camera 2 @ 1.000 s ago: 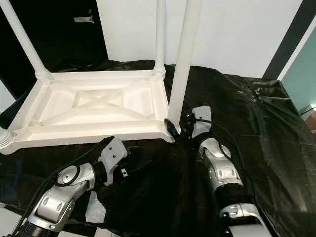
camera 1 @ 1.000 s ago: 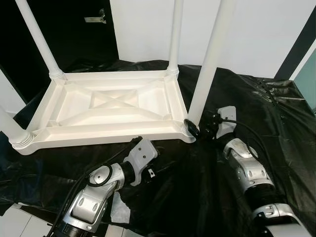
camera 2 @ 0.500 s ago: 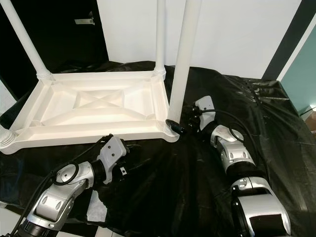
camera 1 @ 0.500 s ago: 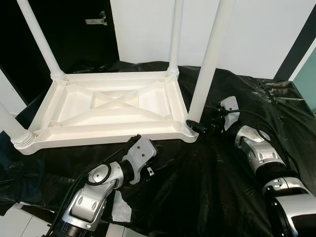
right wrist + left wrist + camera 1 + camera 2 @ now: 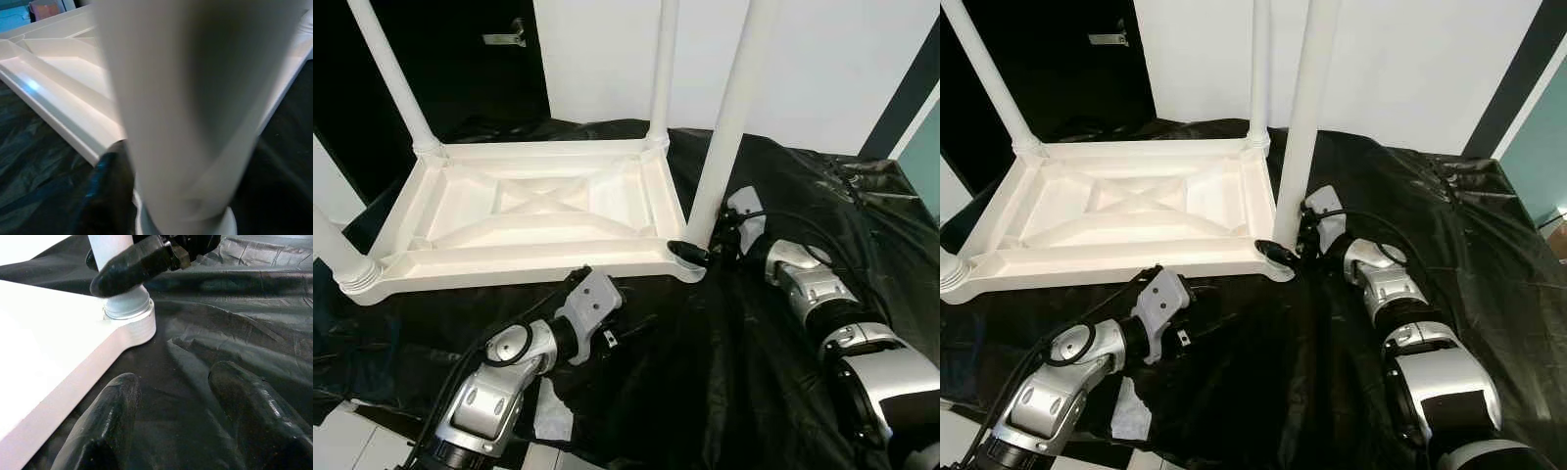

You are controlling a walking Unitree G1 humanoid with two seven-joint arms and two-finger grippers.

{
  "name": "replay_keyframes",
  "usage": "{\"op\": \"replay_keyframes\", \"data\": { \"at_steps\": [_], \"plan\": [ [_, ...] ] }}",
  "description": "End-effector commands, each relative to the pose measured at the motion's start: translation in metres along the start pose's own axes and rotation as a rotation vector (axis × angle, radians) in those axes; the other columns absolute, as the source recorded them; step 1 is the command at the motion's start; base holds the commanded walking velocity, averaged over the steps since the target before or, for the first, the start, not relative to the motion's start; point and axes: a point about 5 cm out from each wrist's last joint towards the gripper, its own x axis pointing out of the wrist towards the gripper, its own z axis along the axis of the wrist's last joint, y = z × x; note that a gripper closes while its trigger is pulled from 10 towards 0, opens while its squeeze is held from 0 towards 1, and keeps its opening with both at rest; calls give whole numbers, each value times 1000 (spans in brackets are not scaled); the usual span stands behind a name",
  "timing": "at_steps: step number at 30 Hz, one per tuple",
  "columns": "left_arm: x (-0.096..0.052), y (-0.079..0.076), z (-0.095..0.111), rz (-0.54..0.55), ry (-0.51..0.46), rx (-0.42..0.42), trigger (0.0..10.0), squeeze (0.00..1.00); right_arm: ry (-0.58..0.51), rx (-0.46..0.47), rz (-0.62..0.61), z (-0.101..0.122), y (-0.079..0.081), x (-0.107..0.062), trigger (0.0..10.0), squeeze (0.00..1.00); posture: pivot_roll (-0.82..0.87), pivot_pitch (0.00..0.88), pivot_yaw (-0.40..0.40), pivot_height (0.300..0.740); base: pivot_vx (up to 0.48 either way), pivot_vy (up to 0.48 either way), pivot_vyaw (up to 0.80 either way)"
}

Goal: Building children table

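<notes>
Your white table (image 5: 538,211) lies upside down on the black sheet (image 5: 783,392), legs pointing up. Your right claw (image 5: 697,251) is at the near right corner, pinching the bottom of the leg (image 5: 729,117) where it meets its round socket (image 5: 131,323). One black finger (image 5: 132,264) lies across the front of the leg. Your left claw (image 5: 176,416) is low over the sheet, just in front of the table's near edge, not touching it. Its fingers (image 5: 105,426) are spread apart with nothing between them.
</notes>
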Motion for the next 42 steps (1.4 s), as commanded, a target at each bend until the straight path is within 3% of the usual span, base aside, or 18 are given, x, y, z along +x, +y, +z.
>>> {"op": "replay_keyframes", "data": {
  "at_steps": [1, 2, 7, 13, 14, 17, 19, 27, 30, 38, 39, 42],
  "plan": [
    [-1, 0, 1, 30, 1, -1, 10000, 0, 4, -2, 8, -1, 1, 1, 3961, 0, 84, 0, -50, 740, 0, 0, 0],
    [-2, -2, 0, 31, 2, -4, 10000, 0, -4, 7, 4, -4, 2, -1, 10000, 0, 84, 0, -52, 740, 0, 0, 0],
    [-2, -3, 0, 31, 4, -7, 10000, 0, -42, 23, -3, -8, 6, -3, 10000, 0, 83, 0, -57, 740, 0, 0, 0],
    [-2, -5, -1, 32, 4, -14, 10000, 0, -150, 40, -15, -5, 19, -8, 10000, 0, 72, 0, -76, 740, 0, 0, 0],
    [-2, -8, -2, 30, 4, -20, 10000, 0, -177, 47, -34, -4, 28, -10, 10000, 0, 67, 0, -82, 740, 0, 0, 0],
    [-2, -9, -2, 28, 4, -24, 10000, 0, -184, 49, -43, -4, 33, -11, 10000, 0, 67, 0, -82, 740, 0, 0, 0],
    [-2, -11, -2, 34, 1, -34, 10000, 0, -219, 53, -87, -3, 56, -16, 10000, 0, 66, 0, -96, 740, 0, 0, 0],
    [-2, -13, -4, 45, 0, -48, 10000, 0, -242, 122, -186, -2, 90, -27, 10000, 0, 54, 0, -103, 740, 0, 0, 0],
    [-1, -14, -4, 40, 0, -44, 10000, 0, -222, 139, -212, -5, 91, -33, 10000, 0, 48, 0, -99, 740, 0, 0, 0],
    [1, -12, -3, 34, -3, -43, 10000, 0, -148, 130, -327, -12, 73, -47, 10000, 0, 41, 0, -98, 740, 0, 0, 0],
    [1, -11, -3, 35, -3, -42, 10000, 0, -142, 125, -346, -13, 67, -50, 10000, 1000, 43, 0, -96, 740, 0, 0, 0],
    [0, -11, -4, 38, -2, -42, 10000, 0, -132, 109, -358, -13, 57, -56, 10000, 1000, 44, 0, -93, 740, 0, 0, 0]
  ]
}}
